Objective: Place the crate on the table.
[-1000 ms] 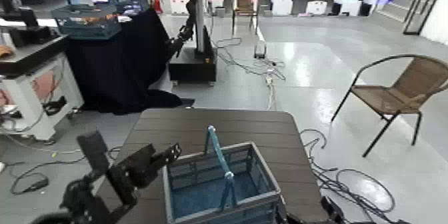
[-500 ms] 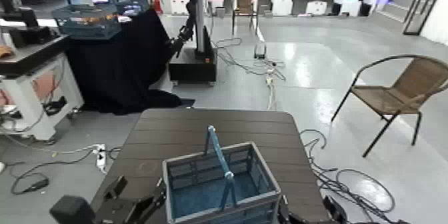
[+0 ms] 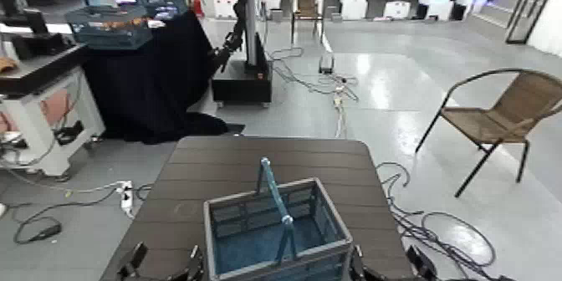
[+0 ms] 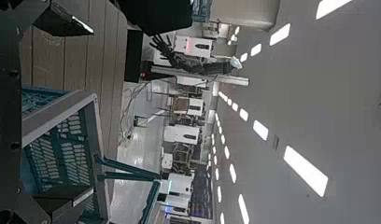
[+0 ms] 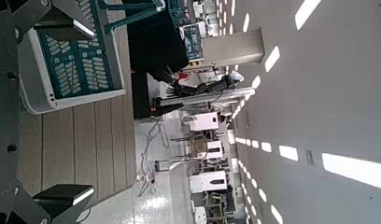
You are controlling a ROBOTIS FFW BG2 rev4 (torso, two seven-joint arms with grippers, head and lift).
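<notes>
Crate (image 3: pixel 278 232), grey-blue and slotted (handle bar (image 3: pixel 276 191) upright), gleams blue inside.

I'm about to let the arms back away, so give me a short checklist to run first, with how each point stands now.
1. Crate resting on the table: cannot tell; its underside is hidden.
2. Crate upright, not tipped: ok.
3. Crate within the tabletop at its near edge: cannot tell; that edge is out of view.
4. Handle bar free of both grippers: ok; it arches over the crate.
5. Left gripper, left of the crate, fingers apart: ok.
6. Right gripper, right of the crate, fingers apart: ok.
</notes>
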